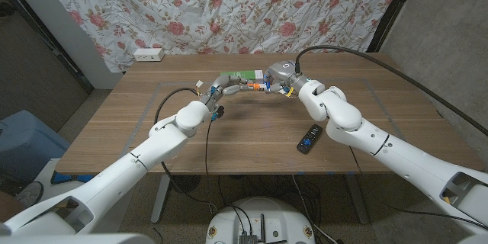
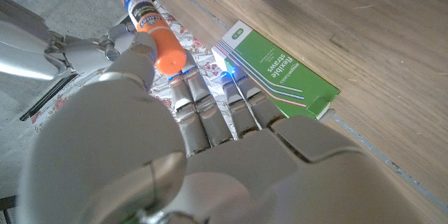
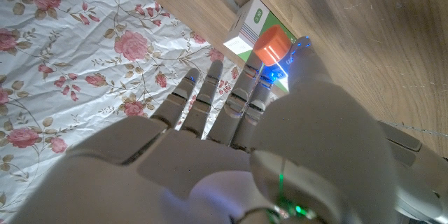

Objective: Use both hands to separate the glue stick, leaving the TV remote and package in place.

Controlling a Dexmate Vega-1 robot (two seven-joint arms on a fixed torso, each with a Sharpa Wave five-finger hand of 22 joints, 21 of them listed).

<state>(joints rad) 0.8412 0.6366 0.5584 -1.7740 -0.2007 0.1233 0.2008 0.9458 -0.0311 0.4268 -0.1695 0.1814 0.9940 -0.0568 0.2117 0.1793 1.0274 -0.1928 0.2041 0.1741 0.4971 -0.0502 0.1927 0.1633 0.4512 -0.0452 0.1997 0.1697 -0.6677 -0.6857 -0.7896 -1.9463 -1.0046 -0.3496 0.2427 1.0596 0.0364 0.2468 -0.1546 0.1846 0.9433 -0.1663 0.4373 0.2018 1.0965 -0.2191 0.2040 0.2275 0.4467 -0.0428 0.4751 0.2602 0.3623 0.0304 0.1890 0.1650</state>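
At the far middle of the table [image 1: 152, 145], both hands meet in front of the green package [image 1: 238, 76]. The left hand [image 1: 229, 85] holds the glue stick [image 2: 155, 31] by its orange end, and the right hand [image 1: 280, 76] pinches an orange cap [image 3: 271, 43] (probably the stick's own). The stick looks light, stiff and smooth, so a firm grip on body and cap seems best. The TV remote [image 1: 309, 138] lies nearer, to the right.

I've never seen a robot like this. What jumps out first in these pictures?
The two grey hands meet at the table's far middle, left hand and right hand both gripping an orange glue stick between them. Just behind lies a green package, and a black TV remote lies by the right arm.
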